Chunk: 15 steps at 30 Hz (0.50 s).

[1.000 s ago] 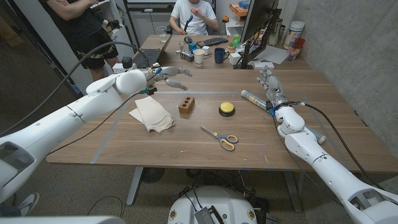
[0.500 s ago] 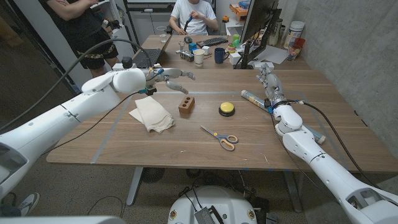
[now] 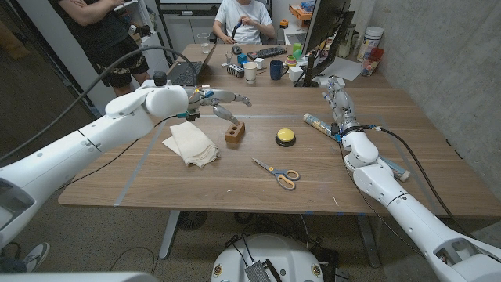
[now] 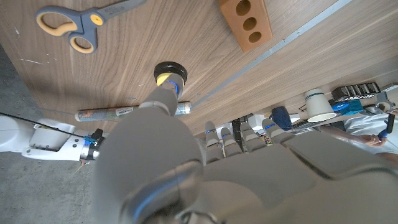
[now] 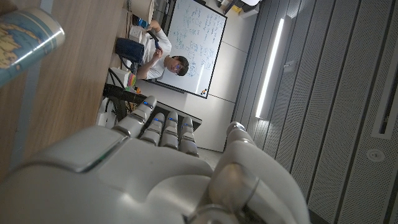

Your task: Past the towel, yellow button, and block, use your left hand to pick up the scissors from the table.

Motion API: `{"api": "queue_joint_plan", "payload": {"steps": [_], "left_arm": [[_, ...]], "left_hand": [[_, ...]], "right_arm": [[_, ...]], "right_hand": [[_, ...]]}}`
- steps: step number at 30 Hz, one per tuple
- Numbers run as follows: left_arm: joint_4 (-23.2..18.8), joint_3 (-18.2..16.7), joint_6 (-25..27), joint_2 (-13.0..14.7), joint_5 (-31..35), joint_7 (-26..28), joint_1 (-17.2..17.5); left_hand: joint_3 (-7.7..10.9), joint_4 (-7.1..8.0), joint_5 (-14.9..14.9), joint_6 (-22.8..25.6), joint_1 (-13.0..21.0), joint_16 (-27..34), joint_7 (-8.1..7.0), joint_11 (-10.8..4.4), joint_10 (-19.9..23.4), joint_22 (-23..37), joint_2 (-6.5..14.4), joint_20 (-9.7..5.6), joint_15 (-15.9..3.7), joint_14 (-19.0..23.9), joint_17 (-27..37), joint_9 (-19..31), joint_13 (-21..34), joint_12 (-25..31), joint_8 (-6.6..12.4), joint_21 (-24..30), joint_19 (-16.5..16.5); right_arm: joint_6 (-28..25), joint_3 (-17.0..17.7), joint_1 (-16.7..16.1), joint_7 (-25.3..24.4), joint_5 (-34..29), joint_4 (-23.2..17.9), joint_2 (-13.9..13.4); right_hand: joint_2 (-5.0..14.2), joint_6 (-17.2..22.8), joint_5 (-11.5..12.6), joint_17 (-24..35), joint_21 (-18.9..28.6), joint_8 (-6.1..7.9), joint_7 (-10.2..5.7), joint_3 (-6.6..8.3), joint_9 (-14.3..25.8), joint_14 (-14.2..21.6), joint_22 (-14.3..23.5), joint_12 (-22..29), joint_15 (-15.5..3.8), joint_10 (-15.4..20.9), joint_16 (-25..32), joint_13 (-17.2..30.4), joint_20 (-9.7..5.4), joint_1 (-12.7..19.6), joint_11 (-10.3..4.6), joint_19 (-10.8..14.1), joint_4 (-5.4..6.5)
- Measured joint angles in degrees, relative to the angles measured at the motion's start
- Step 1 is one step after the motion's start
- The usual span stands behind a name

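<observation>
Yellow-handled scissors (image 3: 277, 172) lie flat on the table (image 3: 235, 184), untouched, well apart from the left hand (image 3: 219, 103) on the robot's side of it, nearer the front edge. Left hand hangs above the table with fingers spread and nothing in them, fingertips just over the block (image 3: 234, 131); whether they touch it, cannot tell. Towel (image 3: 191, 143) sits under and just beside the left forearm, on the robot's side of the hand. Button (image 3: 286, 137) lies past the block to the hand's right, between the two hands. In the left wrist view the scissors (image 4: 74, 23), block (image 4: 247, 23) and button (image 4: 169, 73) all show beyond the left hand (image 4: 186, 168). Right hand (image 3: 337, 98) stands near the table's far right part, fingers pointing about level toward the far side and slightly apart, holding nothing. A printed tube (image 3: 321, 124) lies just beside the right wrist, toward the button. Right wrist view: right hand (image 5: 168, 174) with straight fingers, tube (image 5: 28, 40) end near it. Two people (image 3: 244, 19) are behind the table.
</observation>
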Motion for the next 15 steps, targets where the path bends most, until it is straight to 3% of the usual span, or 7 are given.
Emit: {"api": "queue_joint_plan", "payload": {"steps": [8, 9, 10, 15], "left_arm": [[-0.2, 1.1, 0.0, -1.4, 0.0, 0.0, -1.0], [-0.2, 1.2, 0.0, -1.4, 0.0, 0.0, -1.1], [-0.2, 1.3, -2.6, -1.6, 3.0, -3.3, -1.2], [0.0, 1.9, -4.2, -2.6, 3.9, -4.6, -1.6]], "left_hand": [[-0.89, 0.21, 0.0, -0.5, 0.9, 0.0, -0.5, 0.34, -0.8, 0.0, -0.9, 0.0, 0.43, -0.8, 0.1, 0.2, 0.3, 0.0, 0.0, 0.0, 0.0], [-1.18, 0.26, 0.0, -0.5, 0.8, 0.0, -0.5, 0.34, -0.9, 0.0, -0.9, 0.0, 0.43, -0.8, 0.1, 0.3, 0.3, 0.0, 0.0, 0.0, 0.0], [-1.33, 0.42, -0.1, -0.5, 0.7, 0.0, -0.5, 0.34, -0.8, 0.0, -1.2, 0.02, 0.43, -0.8, 0.1, 0.4, 0.3, 0.0, 0.23, 0.0, 0.0], [-1.86, 0.46, -0.4, 1.4, 1.0, 0.0, 0.33, 0.35, -0.8, 0.0, -1.8, 0.42, 0.43, -0.8, 0.1, 0.7, 0.3, 0.0, 1.51, 0.0, 0.4]], "right_arm": [[0.2, 0.0, 0.0, -0.9, -0.3, 0.0, 0.0], [0.2, 0.4, -1.3, -1.0, -0.3, -1.7, 0.0], [0.2, 0.4, -1.3, -1.1, -0.3, -1.7, 0.0], [0.2, 0.7, -1.7, -1.6, -0.5, -2.6, 0.0]], "right_hand": [[0.0, 0.0, 0.0, 0.0, 0.0, 0.0, 0.0, -0.23, 0.0, 0.0, 0.0, 0.0, 0.0, 0.0, 0.0, 0.0, 0.0, 0.0, 0.0, 0.0, -0.23], [0.0, 0.0, 0.0, 0.0, 0.0, 0.0, 0.0, -0.24, 0.0, 0.0, 0.0, 0.0, 0.0, 0.0, 0.0, 0.0, 0.0, 0.0, 0.0, 0.0, -0.24], [0.0, 0.0, 0.0, 0.0, 0.0, 0.0, 0.0, -0.24, 0.0, 0.0, 0.0, 0.0, 0.0, 0.0, 0.0, 0.0, 0.0, 0.0, 0.0, 0.0, -0.24], [-0.04, 0.0, 0.0, 0.1, 0.0, 0.0, 0.0, -0.24, 0.0, 0.0, 0.0, 0.0, 0.0, 0.0, 0.0, 0.0, 0.0, 0.0, 0.0, 0.0, -0.24]]}}
